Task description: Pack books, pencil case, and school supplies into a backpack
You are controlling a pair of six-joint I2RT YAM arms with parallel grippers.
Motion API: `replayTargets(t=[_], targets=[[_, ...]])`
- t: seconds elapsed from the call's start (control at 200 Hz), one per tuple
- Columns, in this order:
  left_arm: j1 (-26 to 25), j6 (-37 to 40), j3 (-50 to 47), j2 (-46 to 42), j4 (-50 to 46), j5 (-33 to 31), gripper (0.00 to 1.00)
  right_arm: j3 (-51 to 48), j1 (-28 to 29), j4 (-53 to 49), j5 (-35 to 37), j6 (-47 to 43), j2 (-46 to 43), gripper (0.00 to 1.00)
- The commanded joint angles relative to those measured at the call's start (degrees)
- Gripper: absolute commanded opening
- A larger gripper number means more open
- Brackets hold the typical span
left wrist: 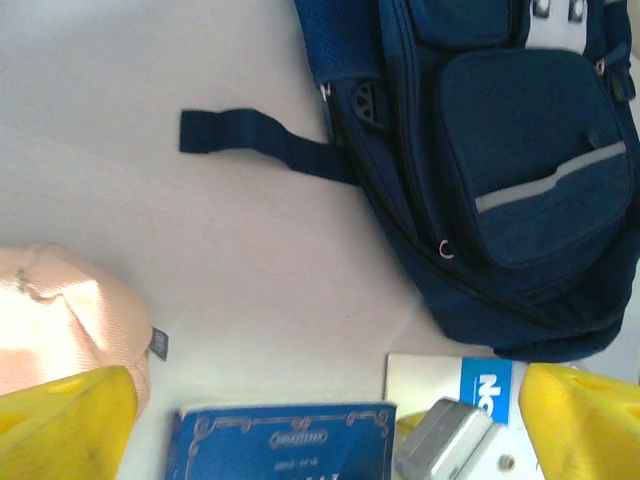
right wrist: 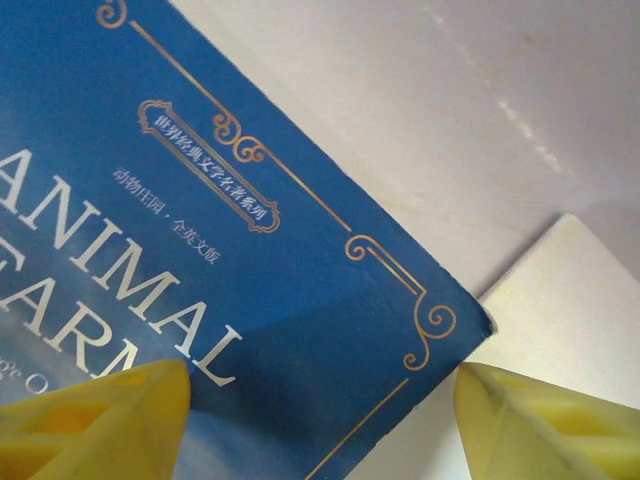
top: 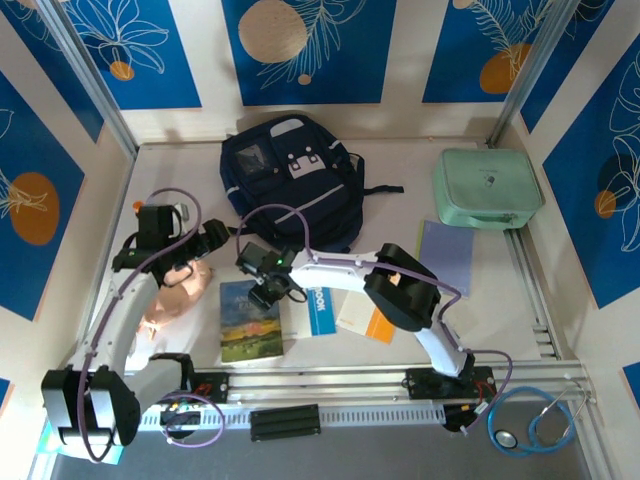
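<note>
Right gripper (right wrist: 320, 425) spread wide, grasping nothing, straddling the top corner of the Animal Farm book (right wrist: 200, 230). I see the blue-band book (top: 316, 305) just beside it. Left gripper (left wrist: 325, 425) released, above a peach cap (left wrist: 60, 320). Backpack (top: 290, 180) lies beyond the books, its strap (left wrist: 250, 140) flat on the table

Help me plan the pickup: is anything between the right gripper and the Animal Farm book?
Nothing visible. The right gripper is directly above the Animal Farm book, jaws open across its corner. The white book lies beside it, not on top of it.
</note>
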Motion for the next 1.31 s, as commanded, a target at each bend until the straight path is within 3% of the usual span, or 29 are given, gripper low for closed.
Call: replayTargets(t=[0.0, 0.19, 0.305, 0.52, 0.625, 0.79, 0.97, 1.301], targets=[[0.36, -0.14, -1.16, 0.77, 1.7, 6.2, 0.95, -3.7, -2.22, -2.61, 5.39, -2.51, 0.59, 0.71], [-0.16, -1.06, -2.48, -0.1, 3.36, 9.38, 0.95, -10.73, -3.88, 2.68, 3.23, -4.33, -4.18, 0.7], [-0.89, -1.31, -3.63, 0.25, 2.8, 9.56, 0.96, -11.21, -5.87, 2.66, -1.85, -0.58, -10.18, 0.71], [-6.7, -3.34, -9.47, -3.22, 2.74, 5.96, 0.94, -15.69, -12.23, 6.08, -23.61, 22.75, -19.6, 0.7], [-9.65, -3.3, -11.56, -3.71, 0.07, 2.03, 0.94, -17.47, -12.58, 3.84, -23.97, 30.28, -20.42, 0.69], [-14.21, -2.83, -12.73, -0.92, -4.54, -4.47, 0.94, -17.31, -12.56, 2.32, -25.76, 32.7, -18.32, 0.67], [-17.69, -4.09, -14.85, 3.64, -0.08, -3.24, 0.88, -15.21, -12.1, 2.09, -28.32, 32.74, -13.85, 0.58], [-17.93, -2.93, -16.2, 8.03, 4.38, 2.09, 0.8, -10.5, -10.57, 0.47, -26.33, 30.18, -8.38, 0.44]])
